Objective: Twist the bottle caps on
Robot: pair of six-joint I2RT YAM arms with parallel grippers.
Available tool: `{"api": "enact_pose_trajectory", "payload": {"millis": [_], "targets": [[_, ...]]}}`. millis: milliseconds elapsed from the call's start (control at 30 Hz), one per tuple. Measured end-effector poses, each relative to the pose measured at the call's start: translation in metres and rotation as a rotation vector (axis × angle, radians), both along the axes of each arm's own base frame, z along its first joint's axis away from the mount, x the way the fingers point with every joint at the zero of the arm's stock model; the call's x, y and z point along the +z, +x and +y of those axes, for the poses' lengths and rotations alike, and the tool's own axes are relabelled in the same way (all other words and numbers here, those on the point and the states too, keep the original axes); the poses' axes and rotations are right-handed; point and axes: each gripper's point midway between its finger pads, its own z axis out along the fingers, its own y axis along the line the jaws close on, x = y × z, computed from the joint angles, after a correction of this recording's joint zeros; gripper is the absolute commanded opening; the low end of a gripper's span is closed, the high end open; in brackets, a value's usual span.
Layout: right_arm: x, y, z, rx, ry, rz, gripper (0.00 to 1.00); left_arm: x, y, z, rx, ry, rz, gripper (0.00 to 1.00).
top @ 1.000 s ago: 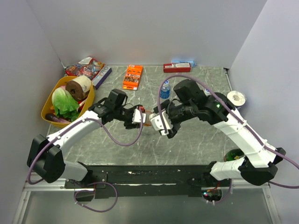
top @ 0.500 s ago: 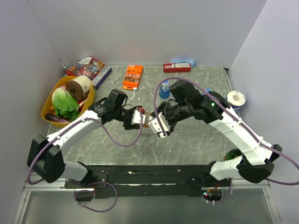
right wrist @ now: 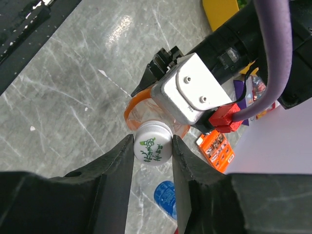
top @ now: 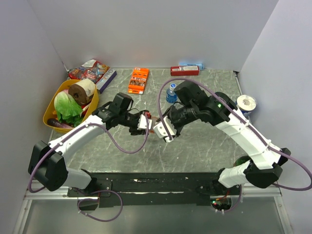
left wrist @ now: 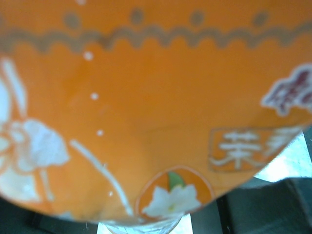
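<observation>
My left gripper (top: 146, 122) is shut on the bottle with orange liquid (top: 152, 125), held above the table's middle. Its orange flowered label (left wrist: 146, 107) fills the left wrist view and hides the fingers there. My right gripper (top: 159, 128) is shut on the whitish cap (right wrist: 152, 143), which has a green print. The cap sits at the mouth of the orange bottle (right wrist: 139, 109), one black finger (right wrist: 117, 165) on each side. A short bottle with a blue label and white cap (top: 171, 93) stands behind, also in the right wrist view (right wrist: 165, 197). The third bottle is hidden.
A yellow basket (top: 50, 111) with lettuce and a paper roll stands at the left. A flat orange box (top: 139, 80), a red box (top: 184, 71) and snack packets (top: 90, 70) lie along the back. A tape roll (top: 246, 103) is at the right wall.
My right gripper has moved left and closed on the whitish cap of the bottle held in my left gripper. The left arm has stayed still.
</observation>
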Motion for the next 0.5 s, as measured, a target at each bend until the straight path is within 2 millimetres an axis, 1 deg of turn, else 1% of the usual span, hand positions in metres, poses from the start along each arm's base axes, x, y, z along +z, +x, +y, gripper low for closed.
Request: {"api": "enact_pose_trajectory", "payload": {"millis": [33, 67, 100, 133, 233, 300, 367, 500], "targets": [[0.001, 0.001, 0.001, -0.003, -0.004, 0.006, 0.15, 0.000, 0.000, 0.000, 0.001, -0.002, 0.002, 0.01], [0.001, 0.001, 0.001, -0.008, -0.009, 0.015, 0.09, 0.001, 0.000, 0.000, 0.002, -0.004, 0.002, 0.01], [0.001, 0.002, 0.002, -0.019, -0.015, 0.027, 0.06, 0.001, 0.001, 0.000, 0.005, -0.006, 0.000, 0.01], [0.002, 0.004, 0.003, -0.034, -0.021, 0.039, 0.00, 0.002, 0.002, -0.001, 0.010, -0.009, 0.002, 0.01], [0.005, 0.013, 0.003, -0.123, -0.033, 0.083, 0.00, 0.003, 0.009, -0.003, 0.053, -0.040, 0.010, 0.01], [0.007, 0.023, 0.003, -0.213, -0.048, 0.128, 0.00, 0.005, 0.017, -0.006, 0.118, -0.074, 0.002, 0.01], [0.008, 0.037, 0.004, -0.320, -0.050, 0.188, 0.00, 0.007, 0.030, -0.004, 0.218, -0.113, -0.027, 0.01], [0.006, 0.063, 0.003, -0.548, -0.031, 0.328, 0.00, 0.010, 0.056, 0.004, 0.470, -0.175, -0.117, 0.01]]}}
